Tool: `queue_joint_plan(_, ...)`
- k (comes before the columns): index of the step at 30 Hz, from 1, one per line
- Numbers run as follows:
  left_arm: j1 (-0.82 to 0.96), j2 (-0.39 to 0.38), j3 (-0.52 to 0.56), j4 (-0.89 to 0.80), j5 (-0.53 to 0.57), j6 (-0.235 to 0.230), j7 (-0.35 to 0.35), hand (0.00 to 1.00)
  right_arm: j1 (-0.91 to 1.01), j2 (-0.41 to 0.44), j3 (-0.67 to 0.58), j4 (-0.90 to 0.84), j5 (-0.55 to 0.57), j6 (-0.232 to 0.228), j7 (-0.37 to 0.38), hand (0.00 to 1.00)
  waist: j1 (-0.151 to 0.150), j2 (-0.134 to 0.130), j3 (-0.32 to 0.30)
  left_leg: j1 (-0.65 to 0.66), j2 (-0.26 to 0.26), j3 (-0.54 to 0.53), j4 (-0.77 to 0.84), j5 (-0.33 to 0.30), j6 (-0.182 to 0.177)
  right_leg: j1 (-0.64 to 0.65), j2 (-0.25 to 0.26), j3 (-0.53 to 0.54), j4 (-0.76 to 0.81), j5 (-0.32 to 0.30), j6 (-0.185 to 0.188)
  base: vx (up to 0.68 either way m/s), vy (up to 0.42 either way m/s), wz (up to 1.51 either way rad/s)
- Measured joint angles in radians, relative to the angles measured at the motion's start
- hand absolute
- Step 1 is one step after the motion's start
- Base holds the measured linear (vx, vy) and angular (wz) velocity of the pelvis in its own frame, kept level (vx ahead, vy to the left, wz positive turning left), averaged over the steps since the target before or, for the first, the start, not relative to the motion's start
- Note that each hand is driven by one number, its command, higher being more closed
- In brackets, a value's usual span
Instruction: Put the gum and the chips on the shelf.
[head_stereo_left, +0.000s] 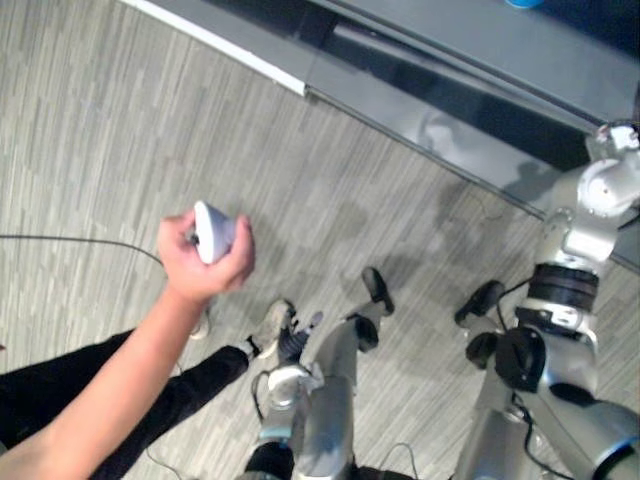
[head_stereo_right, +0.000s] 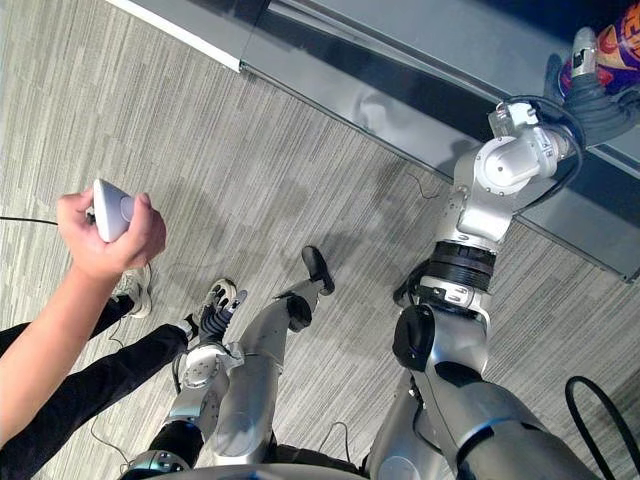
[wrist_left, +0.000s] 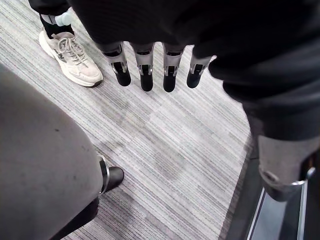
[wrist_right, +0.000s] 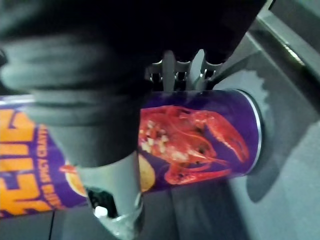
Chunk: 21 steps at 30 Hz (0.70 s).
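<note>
A purple chips can (wrist_right: 200, 135) with a lobster picture is in my right hand (wrist_right: 112, 170), whose fingers (wrist_right: 182, 70) and thumb curl round it. In the right eye view the hand (head_stereo_right: 592, 98) reaches up to the grey shelf (head_stereo_right: 430, 40) at the upper right and holds the can (head_stereo_right: 612, 48) over it. I cannot tell whether the can touches the shelf surface (wrist_right: 285, 165). My left hand (head_stereo_right: 215, 318) hangs low over the floor, with its fingers (wrist_left: 145, 75) straight and nothing in them. A blue thing (head_stereo_left: 525, 3) peeks in on the shelf at the top edge.
A person stands at my left. Their raised hand (head_stereo_left: 205, 262) holds a small white device (head_stereo_left: 212, 232). Their pale shoe (wrist_left: 70, 55) is on the grey striped carpet (head_stereo_left: 120, 130) close to my left hand. The shelf's white-edged base (head_stereo_left: 220, 45) runs across the top.
</note>
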Motion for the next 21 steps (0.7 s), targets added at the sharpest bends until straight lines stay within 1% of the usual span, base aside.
queue_joint_plan(4,0.0,0.0,0.0,-0.008,-0.002,0.0,0.0,0.0,-0.001,-0.019,0.001,0.006,0.024,-0.008,0.01,0.0,0.003,0.0,0.0,-0.004,-0.002,-0.002,-0.001,0.0,0.0,0.0,-0.008,-0.017,0.001,0.0,0.0,0.03,-0.004,0.03)
queue_joint_plan(8,0.0,0.0,0.003,-0.009,-0.037,0.0,-0.002,0.0,-0.005,-0.047,0.017,0.041,0.029,-0.02,0.01,0.0,0.002,0.0,0.0,-0.007,-0.005,-0.007,0.0,0.001,0.001,0.003,-0.012,-0.024,0.001,0.0,-0.001,0.04,0.002,0.04)
queue_joint_plan(13,0.0,-0.001,0.004,-0.009,-0.037,0.0,-0.005,0.0,-0.007,-0.046,0.031,0.079,0.03,-0.024,0.011,0.0,-0.004,-0.001,0.0,0.002,-0.002,-0.015,0.004,0.002,0.001,0.026,-0.012,-0.044,0.0,0.001,-0.001,0.05,-0.007,0.04)
queue_joint_plan(17,0.001,-0.001,0.008,-0.009,-0.037,0.0,-0.006,0.0,0.004,-0.025,0.054,0.12,0.064,-0.024,0.013,0.0,-0.008,-0.001,-0.001,0.027,0.011,-0.017,0.027,0.0,0.001,0.07,-0.012,-0.067,0.004,0.0,-0.001,0.05,-0.016,0.03)
queue_joint_plan(21,0.01,-0.001,0.01,-0.008,-0.037,0.003,-0.007,0.0,0.05,0.024,0.067,0.128,0.068,-0.023,0.031,0.0,-0.01,-0.003,-0.001,0.058,0.024,-0.024,0.058,-0.02,0.003,0.114,-0.013,-0.074,0.017,-0.011,-0.016,0.02,-0.021,0.02)
